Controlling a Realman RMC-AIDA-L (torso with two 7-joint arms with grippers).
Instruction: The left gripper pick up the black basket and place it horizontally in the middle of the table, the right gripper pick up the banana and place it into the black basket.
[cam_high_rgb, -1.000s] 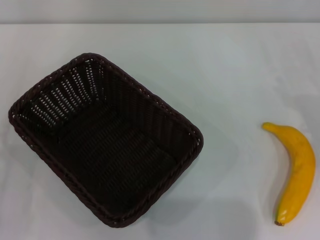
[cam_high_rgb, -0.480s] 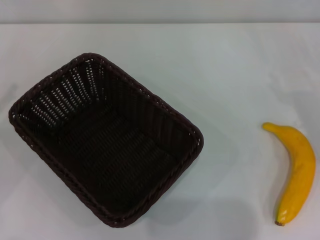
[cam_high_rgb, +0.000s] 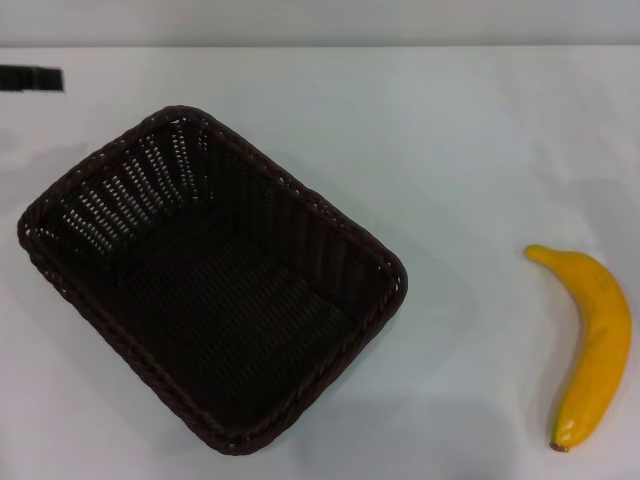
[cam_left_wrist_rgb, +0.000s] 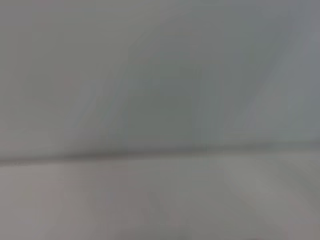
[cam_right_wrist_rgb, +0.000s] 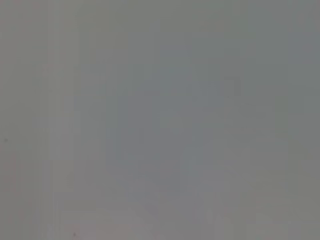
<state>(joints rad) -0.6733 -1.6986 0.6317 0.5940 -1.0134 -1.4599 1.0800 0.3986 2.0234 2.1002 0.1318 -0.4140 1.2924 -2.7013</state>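
Banana (cam_high_rgb: 592, 345) lies at the lower right of the head frame, flat on the white surface (cam_high_rgb: 470, 150). It is bright yellow and curved, with its brown stem end toward the bottom edge of the frame and its other tip pointing up and to the left. It is well apart from the basket, and nothing touches it.

Black basket (cam_high_rgb: 385, 300) fills the left and centre of the frame. It is a dark woven rectangle with rounded corners and a braided rim, and it stands upright with its opening up. It sits turned at an angle, so one corner points to the bottom edge and its long sides run from the upper left to the lower right. Inside it only the woven bottom shows.

Farther away, at the upper left of the frame, a slim black bar of the left tool (cam_high_rgb: 31, 78) comes in from the left edge, above the far corner of the basket and apart from it. I cannot tell if this tool is open or closed. The right tool is not seen in any view. Both wrist views show only a plain grey blur.
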